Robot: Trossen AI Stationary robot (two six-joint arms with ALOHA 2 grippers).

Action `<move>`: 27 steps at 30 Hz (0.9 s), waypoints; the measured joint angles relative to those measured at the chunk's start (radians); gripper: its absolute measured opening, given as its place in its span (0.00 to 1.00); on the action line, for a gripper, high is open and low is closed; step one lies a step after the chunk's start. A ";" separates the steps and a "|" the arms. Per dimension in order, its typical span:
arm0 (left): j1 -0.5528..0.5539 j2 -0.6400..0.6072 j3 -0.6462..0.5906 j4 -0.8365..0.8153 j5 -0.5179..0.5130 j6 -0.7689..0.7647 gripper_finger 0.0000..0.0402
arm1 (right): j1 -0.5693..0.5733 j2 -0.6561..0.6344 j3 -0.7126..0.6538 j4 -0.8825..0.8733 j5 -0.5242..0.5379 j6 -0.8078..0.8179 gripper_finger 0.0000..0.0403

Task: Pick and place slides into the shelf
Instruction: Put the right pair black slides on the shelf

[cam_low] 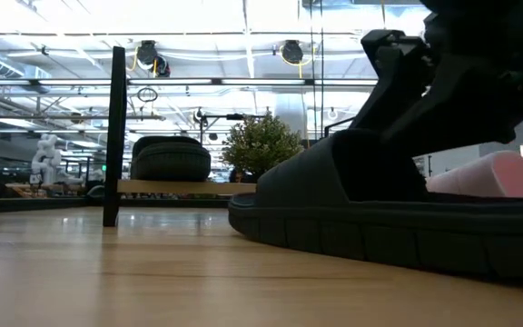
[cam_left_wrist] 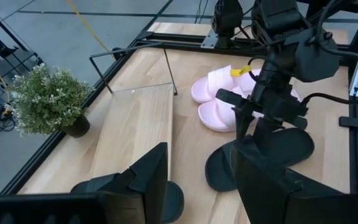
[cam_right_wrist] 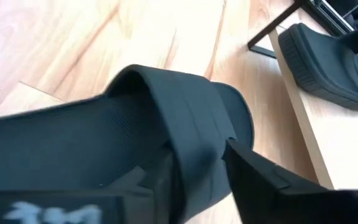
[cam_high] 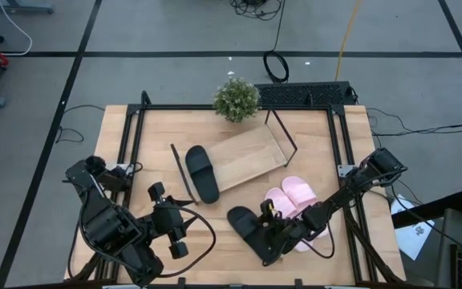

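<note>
Black slide one (cam_high: 201, 173) already lies on the shelf (cam_high: 247, 156), at its left end; you have three slides left to place. The second black slide (cam_high: 251, 231) rests on the worktop near the front edge, right of centre, with the pink pair (cam_high: 293, 201) just beside it toward the right edge, soles on the wood.

Your right gripper (cam_high: 275, 229) is down on the second black slide. In the right wrist view its fingers (cam_right_wrist: 260, 177) straddle the strap (cam_right_wrist: 191, 124), part closed around it, but you cannot tell whether they pinch it yet; the slide looks flat on the wood in the low view. Judged stage: grasp under way, lift not begun.

Your left gripper (cam_high: 171, 233) waits near the front left corner, fingers spread, holding nothing.

View notes: the high view and the left wrist view each give you the full count and layout. The low view shows the sole sitting on the worktop. The left wrist view shows the shelf's bare board free for the rest.
</note>
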 joint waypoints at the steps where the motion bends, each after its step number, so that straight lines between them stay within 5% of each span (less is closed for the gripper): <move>1: 0.000 0.000 0.000 0.000 0.000 0.000 0.44 | 0.000 0.000 0.000 -0.001 -0.001 0.000 0.25; 7: 0.000 0.000 0.000 0.000 0.000 -0.002 0.44 | 0.000 0.000 0.000 0.003 0.000 -0.003 0.03; 15: 0.000 0.000 0.000 0.000 0.000 -0.002 0.44 | 0.007 -0.030 0.068 -0.030 0.009 0.018 0.01; 21: 0.000 0.000 0.000 -0.001 0.009 -0.002 0.44 | 0.022 -0.056 0.205 -0.220 0.229 -0.041 0.01; 27: -0.002 0.000 0.000 -0.003 0.009 -0.001 0.44 | -0.052 -0.058 0.246 -0.184 0.393 -0.255 0.01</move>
